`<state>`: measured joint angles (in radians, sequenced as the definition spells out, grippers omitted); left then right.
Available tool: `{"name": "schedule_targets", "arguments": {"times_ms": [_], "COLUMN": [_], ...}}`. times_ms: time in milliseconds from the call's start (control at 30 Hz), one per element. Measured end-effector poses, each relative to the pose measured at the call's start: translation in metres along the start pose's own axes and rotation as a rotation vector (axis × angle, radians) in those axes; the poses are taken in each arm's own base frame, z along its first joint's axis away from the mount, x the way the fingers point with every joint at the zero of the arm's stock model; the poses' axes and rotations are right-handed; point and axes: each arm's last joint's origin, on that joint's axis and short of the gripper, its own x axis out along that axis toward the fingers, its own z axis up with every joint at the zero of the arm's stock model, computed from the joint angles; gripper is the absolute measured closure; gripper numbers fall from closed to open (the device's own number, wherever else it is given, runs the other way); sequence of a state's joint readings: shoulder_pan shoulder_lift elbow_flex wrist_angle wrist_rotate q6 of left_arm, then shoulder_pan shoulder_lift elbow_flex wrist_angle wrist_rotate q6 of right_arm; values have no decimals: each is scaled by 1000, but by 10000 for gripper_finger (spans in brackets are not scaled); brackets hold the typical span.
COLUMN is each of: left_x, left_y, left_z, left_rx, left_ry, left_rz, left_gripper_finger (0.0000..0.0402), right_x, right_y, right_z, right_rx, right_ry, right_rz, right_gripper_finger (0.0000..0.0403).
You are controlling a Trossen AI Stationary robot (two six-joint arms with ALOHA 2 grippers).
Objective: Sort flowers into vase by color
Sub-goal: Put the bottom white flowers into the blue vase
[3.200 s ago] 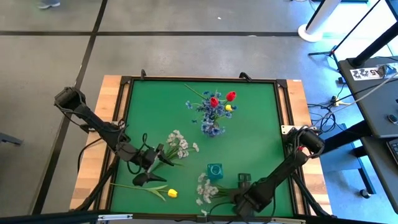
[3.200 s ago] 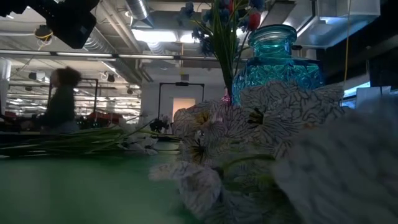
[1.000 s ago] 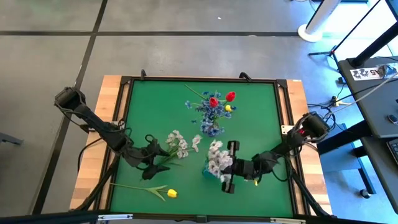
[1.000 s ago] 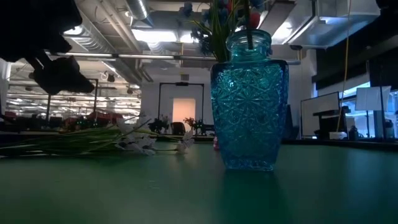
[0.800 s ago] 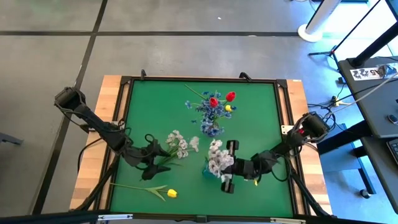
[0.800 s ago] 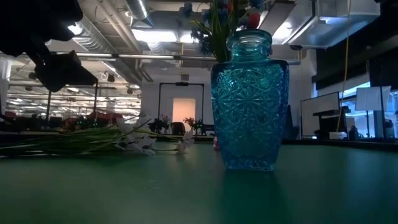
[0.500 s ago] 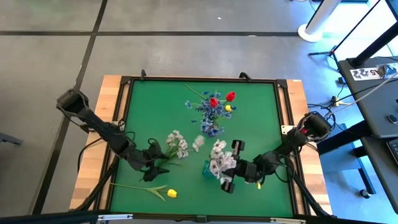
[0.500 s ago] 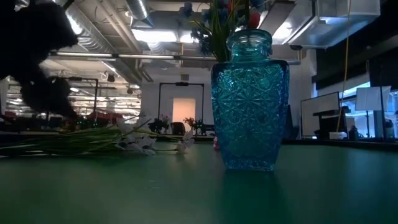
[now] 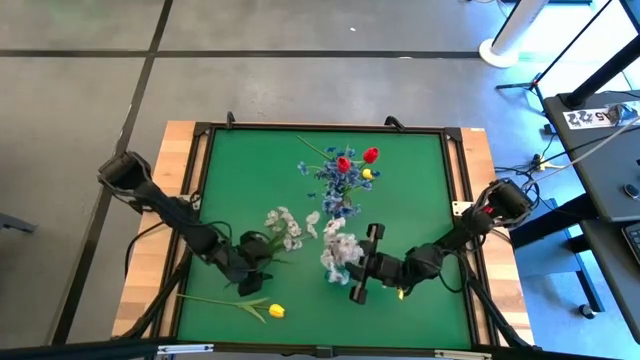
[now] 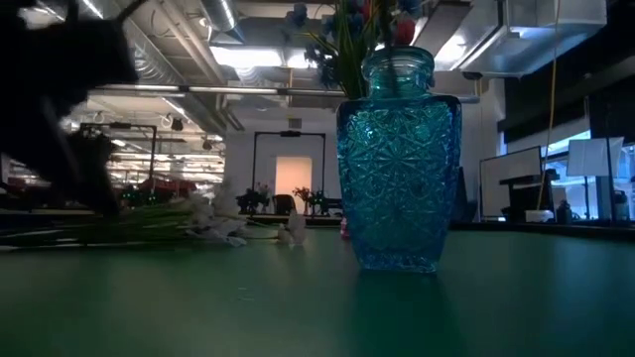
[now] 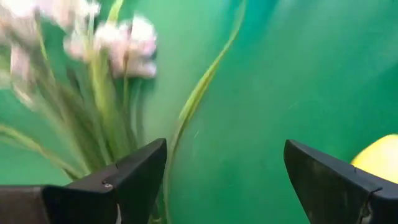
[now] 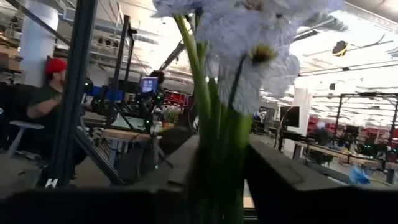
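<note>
right tool (image 9: 352, 268) clamped on white spray (image 9: 338, 252) stems, centre frame | left tool (image 9: 247, 277) apart over loose white flowers (image 9: 285, 228), lower left | we judge stems light, floppy: grip low

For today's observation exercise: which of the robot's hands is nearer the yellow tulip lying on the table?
Left. The left hand hovers just beside the yellow tulip; the right hand is farther off, gripping white flowers.

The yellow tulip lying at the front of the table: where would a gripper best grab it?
Probably on the thin green stem of the yellow tulip, coming straight down from above. It lies flat on the green mat, stem stretching left, clear of other flowers. The open left gripper is nearest.
</note>
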<state>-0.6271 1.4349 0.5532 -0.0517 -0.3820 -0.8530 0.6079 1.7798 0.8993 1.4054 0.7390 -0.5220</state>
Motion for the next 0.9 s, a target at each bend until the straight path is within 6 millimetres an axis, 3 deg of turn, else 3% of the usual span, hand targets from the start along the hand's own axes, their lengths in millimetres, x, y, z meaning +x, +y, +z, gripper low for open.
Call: {"name": "schedule_targets", "arguments": {"times_ms": [200, 400, 700, 900], "left_x": [-15, -11, -1, 1], "left_y": [-7, 14, 29, 33], "left_z": [17, 0, -17, -19], "left_rx": [78, -23, -79, -104], "left_ry": [76, 128, 75, 50], "left_rz": [190, 299, 278, 293], "left_gripper_finger": [85, 85, 88, 131], "right_x": [0, 0, -13, -29], "right_y": [-2, -1, 5, 10], "right_z": [1, -3, 11, 24], "right_rx": [-4, -32, -61, -101], "right_ry": [32, 72, 167, 282], "right_rz": [-59, -59, -120, -162], "right_gripper_finger": [208, 148, 104, 98]}}
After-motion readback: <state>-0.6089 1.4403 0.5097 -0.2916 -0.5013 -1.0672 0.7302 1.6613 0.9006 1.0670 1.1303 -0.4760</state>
